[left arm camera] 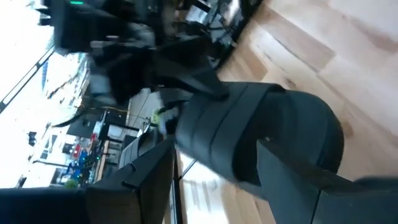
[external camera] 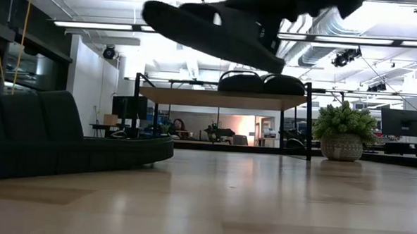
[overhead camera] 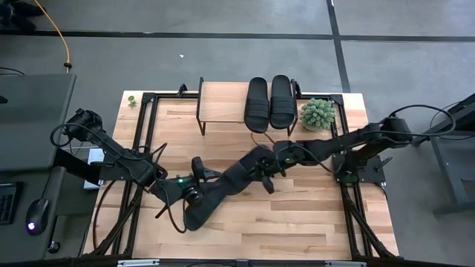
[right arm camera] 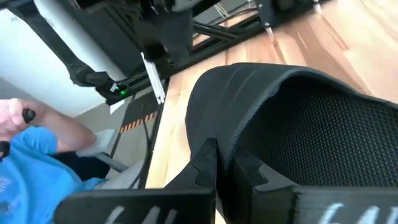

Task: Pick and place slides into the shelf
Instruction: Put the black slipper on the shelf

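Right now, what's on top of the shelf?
Two black slides sit side by side on the right half of the shelf top. The left half is bare wood. From the low view, only their strap humps show; the space beneath the top looks open.

Nothing readable turned up in any view: no lettering, brand or number could be made out on the slides (overhead camera: 269, 101), the shelf (overhead camera: 223, 104) or the desk (overhead camera: 297, 222) (a few far-off shapes in the room stayed illegible).
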Robot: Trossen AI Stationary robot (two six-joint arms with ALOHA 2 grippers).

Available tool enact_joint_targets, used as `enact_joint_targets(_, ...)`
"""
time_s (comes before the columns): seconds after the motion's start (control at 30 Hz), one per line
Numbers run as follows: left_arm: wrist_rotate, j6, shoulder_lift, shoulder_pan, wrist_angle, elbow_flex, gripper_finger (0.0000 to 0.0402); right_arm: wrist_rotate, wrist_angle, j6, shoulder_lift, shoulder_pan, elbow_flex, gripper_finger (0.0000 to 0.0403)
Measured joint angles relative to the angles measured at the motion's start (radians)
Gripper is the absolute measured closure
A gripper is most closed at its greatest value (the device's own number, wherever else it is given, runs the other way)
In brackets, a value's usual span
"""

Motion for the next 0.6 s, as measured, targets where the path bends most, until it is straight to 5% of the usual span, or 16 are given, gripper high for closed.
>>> enact_joint_targets(0.3,-0.097,0.097,0.091,0.0,0.046,0.0,0.019,-0.005,-0.176,-0.083,0.137,-0.002,0.247,0.0403)
enact_joint_targets(0.6,-0.135,0.16,0.114,-0.002,0.092,-0.001,0.019,-0.028,-0.168,-0.094,0.187,-0.003,0.291,0.0403)
